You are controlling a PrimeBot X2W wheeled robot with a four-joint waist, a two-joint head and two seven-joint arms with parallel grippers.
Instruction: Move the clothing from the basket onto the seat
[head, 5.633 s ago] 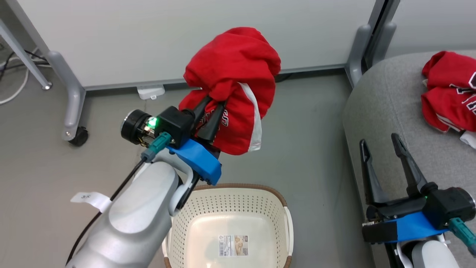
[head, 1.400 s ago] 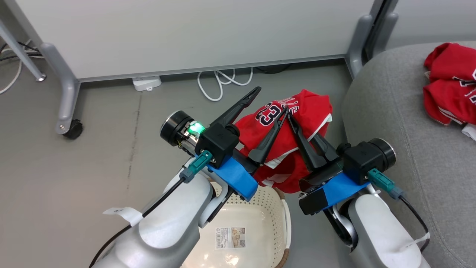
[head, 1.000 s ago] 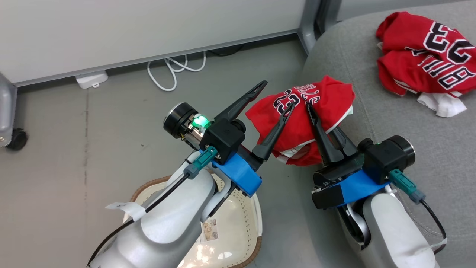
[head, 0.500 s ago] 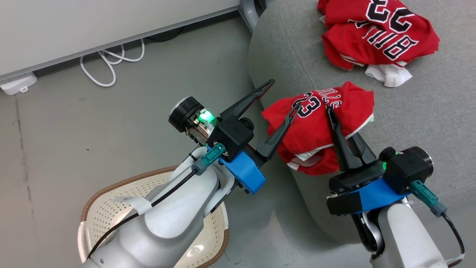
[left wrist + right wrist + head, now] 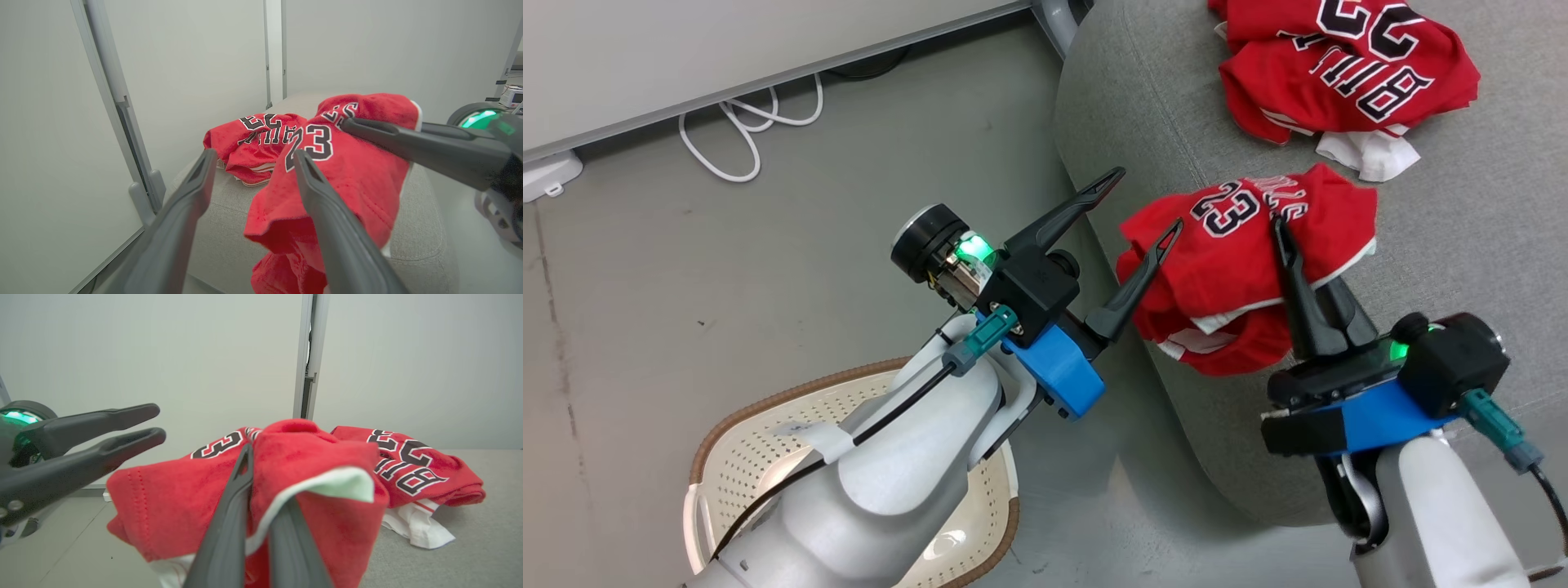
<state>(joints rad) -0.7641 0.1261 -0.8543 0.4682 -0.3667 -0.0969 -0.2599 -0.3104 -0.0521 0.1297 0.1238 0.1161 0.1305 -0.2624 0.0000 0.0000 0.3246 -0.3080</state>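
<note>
My right gripper (image 5: pixel 1282 233) is shut on a red "23" garment (image 5: pixel 1241 261), holding it bunched just over the near left edge of the grey seat (image 5: pixel 1143 106). In the right wrist view the fabric (image 5: pixel 184 498) drapes over the right finger of that gripper (image 5: pixel 261 486). A second red garment (image 5: pixel 1339 73) lies crumpled farther back on the seat. My left gripper (image 5: pixel 1145 200) is open with nothing in it, its inner finger close beside the held garment (image 5: pixel 351 179). The cream basket (image 5: pixel 768 404) sits on the floor at lower left, mostly hidden by my left arm.
A white cable (image 5: pixel 735 122) loops on the grey floor along the base of a white panel wall, with a small white box (image 5: pixel 547 175) at its left. A grey post foot (image 5: pixel 1054 12) stands by the seat's far corner.
The garment passed from my left gripper, which then opened, to my right. The head camera swung right, and the right gripper carried the garment over the seat's edge.
</note>
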